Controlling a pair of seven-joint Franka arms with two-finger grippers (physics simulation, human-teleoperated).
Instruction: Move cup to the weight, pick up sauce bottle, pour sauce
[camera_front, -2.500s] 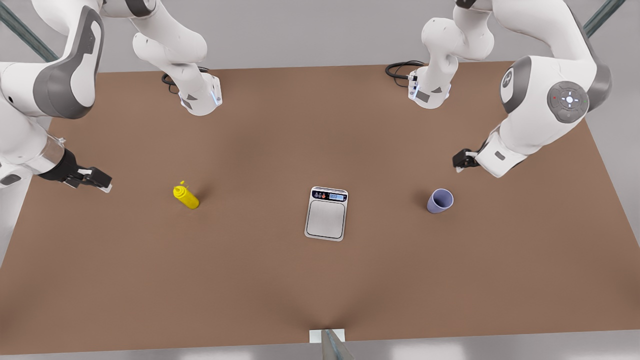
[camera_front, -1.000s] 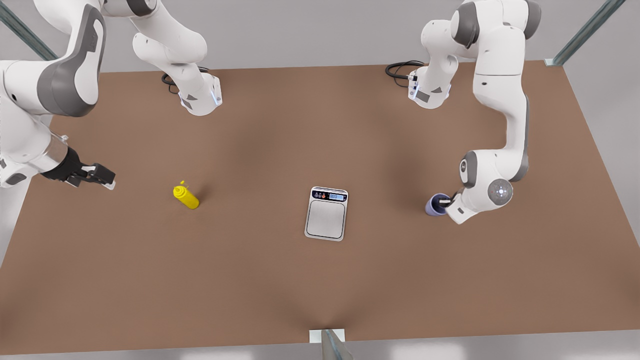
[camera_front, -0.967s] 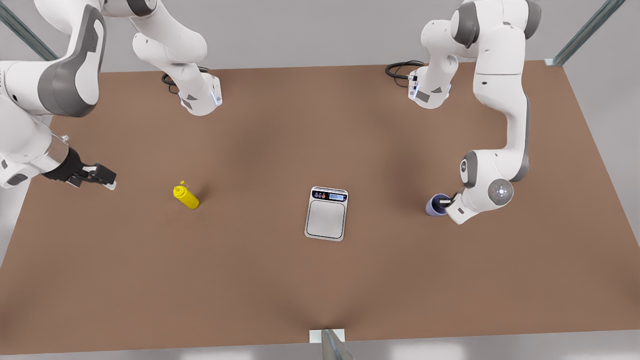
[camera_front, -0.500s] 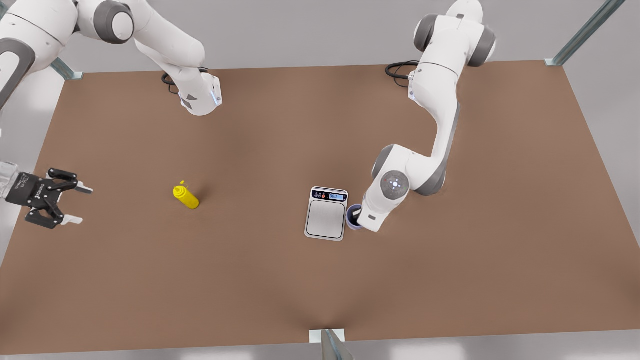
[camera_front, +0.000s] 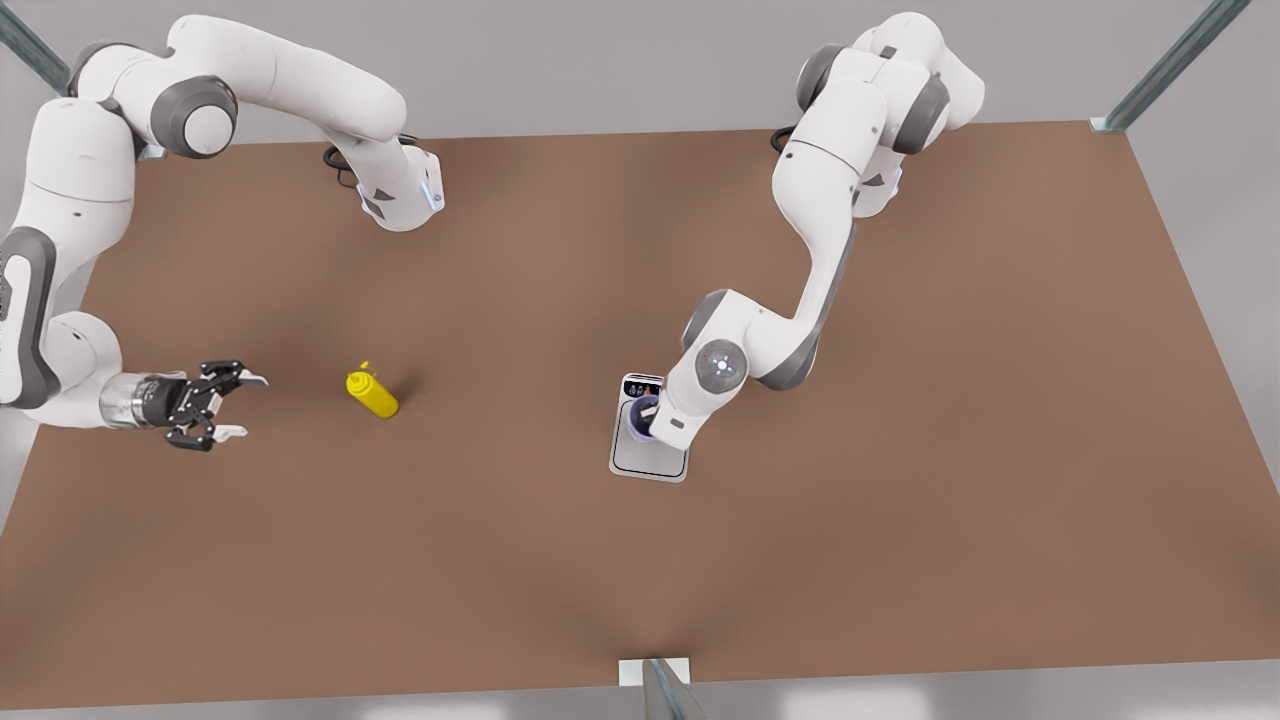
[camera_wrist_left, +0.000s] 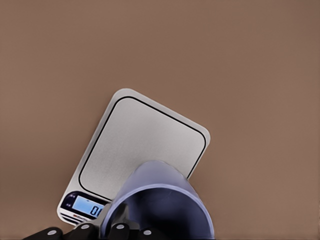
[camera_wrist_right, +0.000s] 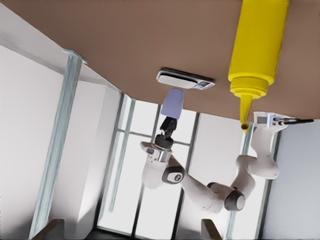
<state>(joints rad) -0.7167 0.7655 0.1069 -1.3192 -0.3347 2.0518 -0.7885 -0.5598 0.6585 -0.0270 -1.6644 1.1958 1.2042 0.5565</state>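
Observation:
The lavender cup (camera_front: 641, 411) is over the plate of the silver weight (camera_front: 648, 462), near its display end, with my left gripper (camera_front: 652, 416) shut on its rim. In the left wrist view the cup (camera_wrist_left: 160, 200) stands in front of the weight (camera_wrist_left: 140, 145). In the right wrist view the cup (camera_wrist_right: 173, 103) meets the weight (camera_wrist_right: 185, 79); I cannot tell if they touch. The yellow sauce bottle (camera_front: 372, 394) stands on the table at the front view's left. My right gripper (camera_front: 235, 405) is open, level with the sauce bottle (camera_wrist_right: 257, 45) and a short way off, its fingers pointing at it.
The brown table (camera_front: 640, 580) spreads wide around the weight. Both arm bases (camera_front: 400, 195) are bolted at the far edge with black cables beside them. A metal post (camera_front: 655, 690) stands at the near edge's middle.
The left arm carried the cup from beside the weight's edge to over its plate. The right gripper swung in from the table's edge toward the sauce bottle.

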